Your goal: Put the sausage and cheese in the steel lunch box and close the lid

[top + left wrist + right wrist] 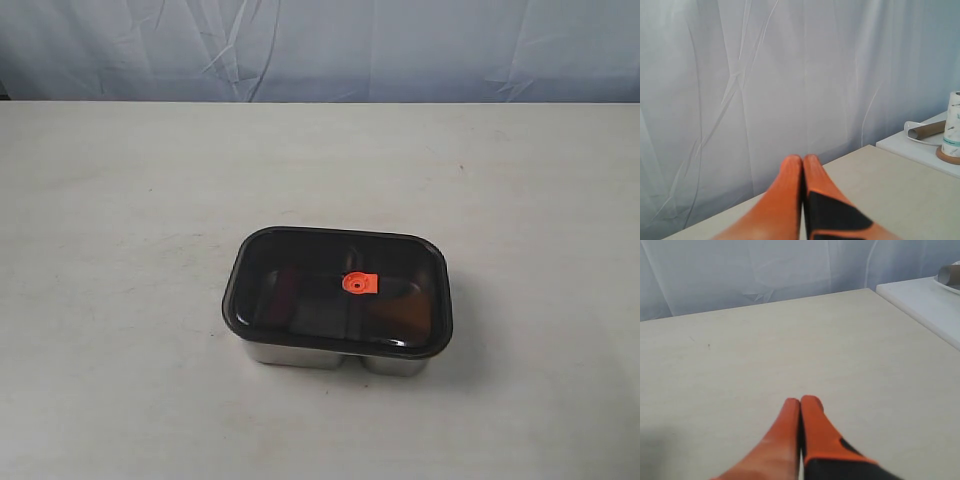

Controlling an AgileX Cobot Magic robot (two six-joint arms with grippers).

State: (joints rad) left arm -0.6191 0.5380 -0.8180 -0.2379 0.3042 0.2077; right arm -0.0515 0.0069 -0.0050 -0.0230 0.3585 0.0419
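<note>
lid [335, 290] sits on steel lunch box [300, 355]; both pincers closed, empty.

Exterior high, angled down at table [120, 200]; left wrist high, right lower, both facing curtain [740, 75], apparently sharing table.

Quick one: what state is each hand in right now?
The left hand is closed, holding nothing.
The right hand is closed, holding nothing.

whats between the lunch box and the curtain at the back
Nothing but bare table. In the exterior view that stretch from the lunch box to the curtain holds no objects.
</note>
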